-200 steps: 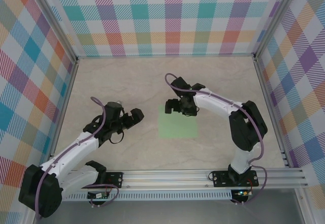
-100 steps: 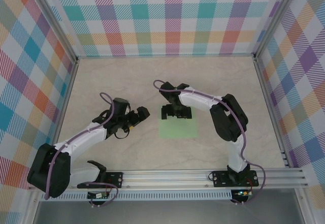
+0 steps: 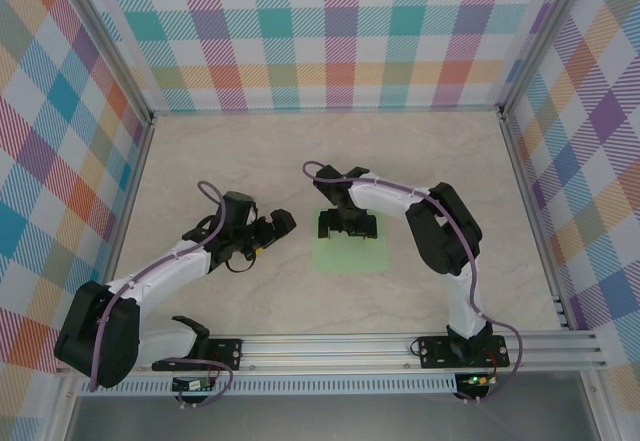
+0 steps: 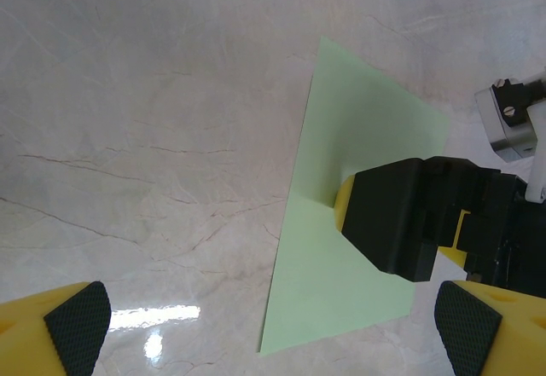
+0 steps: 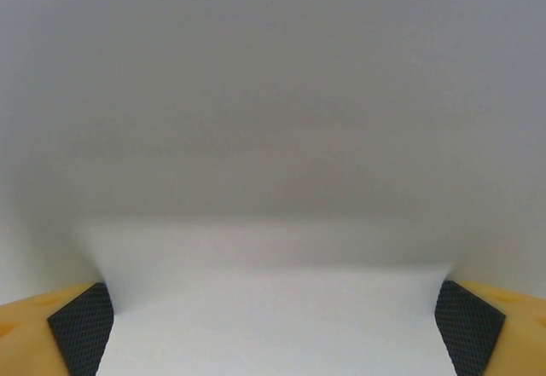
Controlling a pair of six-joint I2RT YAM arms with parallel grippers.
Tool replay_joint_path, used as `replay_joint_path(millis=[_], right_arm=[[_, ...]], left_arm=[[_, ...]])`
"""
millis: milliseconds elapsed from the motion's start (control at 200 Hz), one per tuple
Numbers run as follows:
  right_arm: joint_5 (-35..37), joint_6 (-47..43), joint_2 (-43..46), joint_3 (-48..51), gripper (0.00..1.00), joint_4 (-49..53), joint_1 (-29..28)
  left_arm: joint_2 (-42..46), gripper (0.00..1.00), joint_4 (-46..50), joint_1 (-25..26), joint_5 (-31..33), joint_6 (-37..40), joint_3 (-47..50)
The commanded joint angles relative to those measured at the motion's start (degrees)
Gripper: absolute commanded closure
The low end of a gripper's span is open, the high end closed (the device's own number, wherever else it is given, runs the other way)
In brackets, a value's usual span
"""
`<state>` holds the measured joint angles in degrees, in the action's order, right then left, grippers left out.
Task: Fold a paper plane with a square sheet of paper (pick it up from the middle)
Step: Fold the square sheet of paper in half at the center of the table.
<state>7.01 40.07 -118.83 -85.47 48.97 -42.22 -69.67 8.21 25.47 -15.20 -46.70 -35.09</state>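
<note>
With left jaws and right jaws both released, the latter low over the square sheet of paper [image 3: 350, 254], risks skidding it across the slick bench [image 3: 250, 161]; risks crumpling it off-centre on closing.

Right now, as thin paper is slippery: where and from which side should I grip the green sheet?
Probably its middle, from straight above: the square sheet of paper lies flat on the table, no edge raised. The open right gripper is over it.

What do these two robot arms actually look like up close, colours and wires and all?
The left arm and right arm are white tubes with bulky black joints, each trailed by a thin purple cable. Their jaws are yellow, tipped with black dimpled pads. Black feet bolt them to a silver rail.
</note>
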Motion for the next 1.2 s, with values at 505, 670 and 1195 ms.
replay_joint_path(millis=[505, 670, 1195], right_arm=[[-2.5, 1.4, -1.8, 4.3, 0.01, -1.7, 0.1], [-2.9, 1.3, -1.6, 3.8, 0.04, -1.4, 0.1], [-1.0, 0.7, -1.9, 3.3, 0.11, 0.4, 0.0]], left_arm=[[2.1, 0.00, 1.5, 0.5, 0.6, 0.7, -0.7], [3.4, 0.00, 1.6, 0.4, 1.2, 0.5, 0.3], [3.8, 0.00, 2.1, 0.4, 1.4, 0.4, 0.7]])
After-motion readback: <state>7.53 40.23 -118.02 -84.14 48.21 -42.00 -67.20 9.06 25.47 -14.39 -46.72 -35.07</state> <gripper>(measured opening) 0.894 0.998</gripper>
